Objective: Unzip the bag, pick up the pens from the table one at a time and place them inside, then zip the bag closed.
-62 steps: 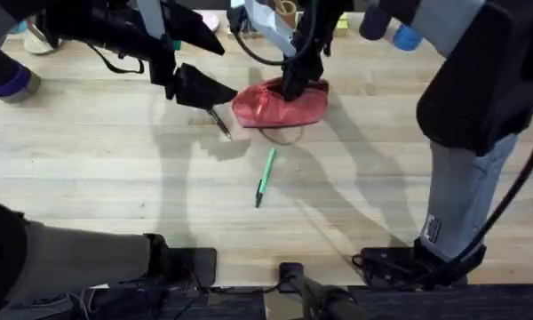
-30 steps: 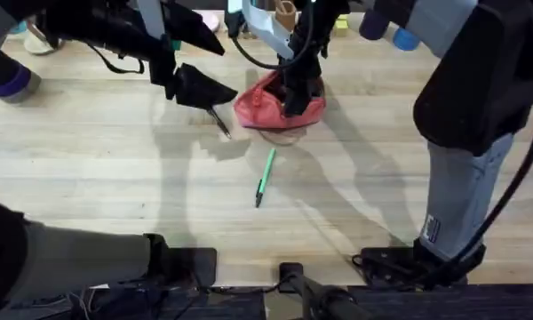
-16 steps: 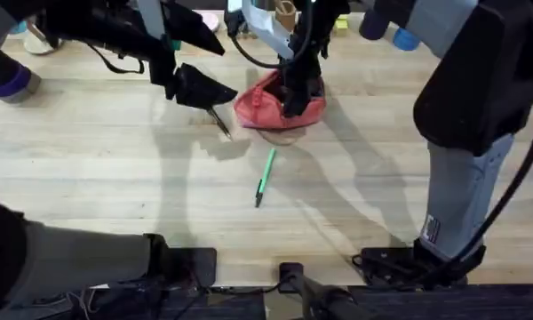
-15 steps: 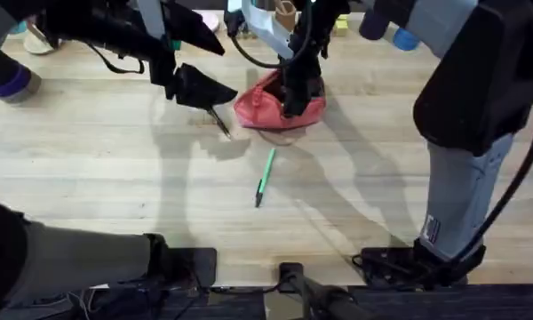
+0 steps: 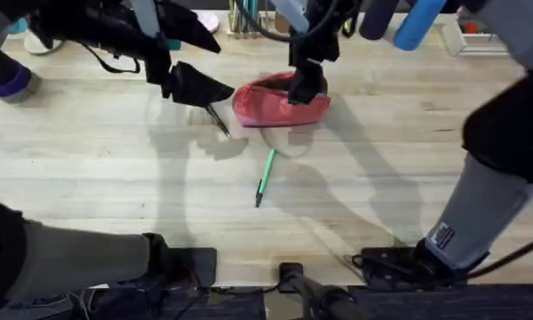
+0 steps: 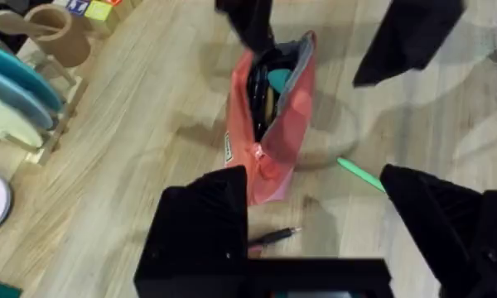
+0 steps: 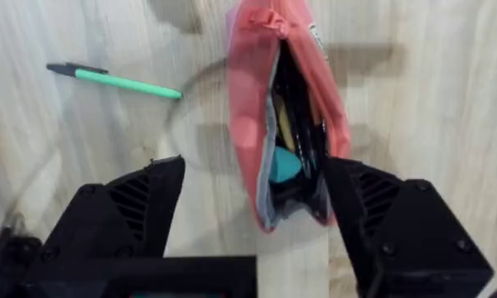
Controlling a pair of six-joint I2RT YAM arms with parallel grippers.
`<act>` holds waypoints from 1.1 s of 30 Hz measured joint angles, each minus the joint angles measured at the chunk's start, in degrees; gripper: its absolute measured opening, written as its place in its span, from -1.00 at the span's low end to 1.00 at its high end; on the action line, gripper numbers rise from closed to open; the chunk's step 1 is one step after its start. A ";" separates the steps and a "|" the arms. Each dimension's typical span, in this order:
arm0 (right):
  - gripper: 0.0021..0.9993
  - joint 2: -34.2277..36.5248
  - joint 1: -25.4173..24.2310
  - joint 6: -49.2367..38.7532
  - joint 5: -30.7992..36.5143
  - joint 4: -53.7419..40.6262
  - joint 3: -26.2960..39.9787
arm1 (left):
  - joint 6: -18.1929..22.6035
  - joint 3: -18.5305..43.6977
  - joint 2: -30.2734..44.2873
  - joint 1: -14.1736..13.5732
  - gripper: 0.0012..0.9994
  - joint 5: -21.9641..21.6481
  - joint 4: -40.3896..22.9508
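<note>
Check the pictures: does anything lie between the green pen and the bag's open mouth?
Nothing visible does. The green pen lies alone on bare table just short of the bag, whose zipper gapes open. The right claw hangs over the bag's far end. The black pen lies off to the side, below the left claw.

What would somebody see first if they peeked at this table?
The pink bag at the far middle of the table, unzipped, with dark things and something teal showing inside. The right pincer hangs open right over it. A green pen lies alone nearer the middle, and a black pen lies just under the open left pincer.
</note>
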 joint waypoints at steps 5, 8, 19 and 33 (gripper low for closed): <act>0.99 -2.94 -0.91 4.95 -0.15 -0.04 0.00 | -1.29 0.00 0.00 2.12 0.99 -0.01 0.02; 0.99 -4.35 -2.20 8.35 -0.20 -0.04 0.00 | -3.08 0.00 0.00 3.75 0.99 -0.05 0.02; 0.99 -11.69 -4.69 17.36 -0.21 0.39 0.00 | -17.60 0.00 0.00 6.52 0.99 -7.47 0.39; 0.99 -12.68 -4.67 22.89 -0.22 0.39 0.00 | -33.43 0.00 0.00 6.53 0.99 -12.44 -0.65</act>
